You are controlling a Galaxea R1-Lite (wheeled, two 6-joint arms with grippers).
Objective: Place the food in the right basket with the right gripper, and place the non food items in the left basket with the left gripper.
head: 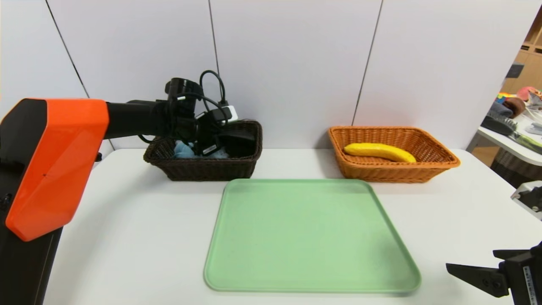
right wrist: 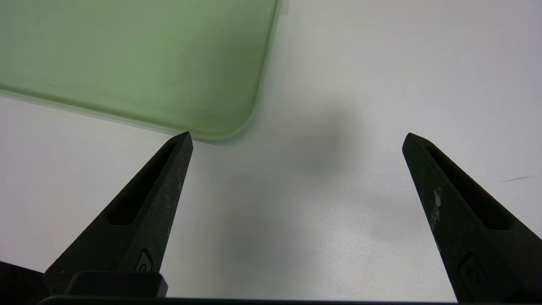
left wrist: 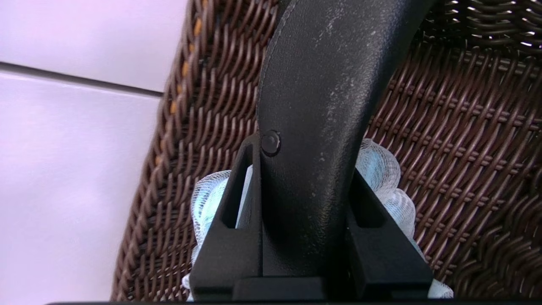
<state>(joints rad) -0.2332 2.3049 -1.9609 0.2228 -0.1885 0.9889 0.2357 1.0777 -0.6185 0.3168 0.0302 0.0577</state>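
Left arm: the left gripper (head: 218, 142) reaches over the dark brown basket (head: 203, 167) at the tabletop's (head: 127, 220) far left, its fingers (left wrist: 228, 220) clamped on the black case (head: 237, 140).
Left wrist view only: the case (left wrist: 313, 127) fills the space between the two fingers, with the blue bath puff (left wrist: 381, 169) bunched beneath them on the basket's woven floor (left wrist: 465, 127); the head view shows just a scrap of the puff (head: 183, 150) behind the gripper.
Centre: one green tray (head: 311, 237) lies flat on the tabletop in front of both baskets, bare.
Right basket: the orange basket (head: 440, 163) stands at the far right and holds one yellow banana (head: 379, 151) lying lengthwise.
Right arm: the right gripper (head: 487, 275) hangs low at the near right edge, away from both baskets.
Right wrist view only: its two fingers (right wrist: 144, 212) are spread wide with nothing between them, above white tabletop (right wrist: 338, 212), just off a rounded corner of the tray (right wrist: 169, 63).
Count: two baskets, one tray, one banana, one puff, one case, two grippers.
Contents: brown basket, puff inside and case held over it; orange basket, banana.
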